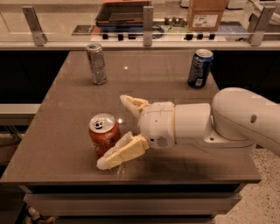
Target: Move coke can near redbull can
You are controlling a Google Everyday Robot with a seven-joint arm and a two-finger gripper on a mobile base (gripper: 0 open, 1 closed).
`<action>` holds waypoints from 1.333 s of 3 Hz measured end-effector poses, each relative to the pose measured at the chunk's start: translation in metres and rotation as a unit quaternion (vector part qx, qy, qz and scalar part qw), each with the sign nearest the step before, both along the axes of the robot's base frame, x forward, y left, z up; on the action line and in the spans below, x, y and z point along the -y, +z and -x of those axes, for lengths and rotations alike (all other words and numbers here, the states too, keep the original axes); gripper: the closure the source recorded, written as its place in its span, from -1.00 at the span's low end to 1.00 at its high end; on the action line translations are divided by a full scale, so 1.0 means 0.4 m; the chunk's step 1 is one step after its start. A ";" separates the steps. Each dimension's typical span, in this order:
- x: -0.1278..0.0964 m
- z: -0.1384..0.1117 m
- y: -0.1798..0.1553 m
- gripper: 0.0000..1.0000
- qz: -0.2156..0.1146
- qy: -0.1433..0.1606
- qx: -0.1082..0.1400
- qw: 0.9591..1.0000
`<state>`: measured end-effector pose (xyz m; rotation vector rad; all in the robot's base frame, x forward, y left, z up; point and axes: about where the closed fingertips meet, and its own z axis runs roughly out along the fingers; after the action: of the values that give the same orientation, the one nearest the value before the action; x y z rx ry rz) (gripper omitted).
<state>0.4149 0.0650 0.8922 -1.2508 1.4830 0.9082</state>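
Claw (111, 131) reaching in from the right, lying low over the table (61, 144), both fingers (124, 151) spreading wide apart and clamping nothing.

Sitting in the gap between those fingers, closer to the near one: coke can (103, 135), standing upright, long axis running straight up from the tabletop, silver top and pull tab facing upward.

Crossing in front of the can's base and lower right side: the near finger, hiding that corner. Impossible to tell whether touching the can or only lying just beside it. Poking out past the can's upper right: the far finger, staying apart from the can.

Standing well beyond the claw, off to the far left: redbull can (96, 64), slim, also upright, long axis vertical, markings too faint to read.

Standing well beyond the claw's wrist, off to the far right: blue can (200, 68), upright, near the table's back edge.

Stretching away behind the claw: thick white arm (236, 118), running out of view at the right edge and covering the tabletop beneath it.

Sitting on the counter behind the table: cardboard box (207, 13), cut off at the top edge.
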 end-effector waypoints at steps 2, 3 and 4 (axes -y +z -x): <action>-0.003 0.002 -0.005 -0.67 -0.022 0.007 0.005 1.000; -0.008 0.005 -0.001 -0.17 -0.021 0.009 0.007 1.000; -0.013 0.009 0.003 0.26 -0.019 0.011 0.009 1.000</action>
<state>0.4114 0.0701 0.8934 -1.2462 1.4335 0.9329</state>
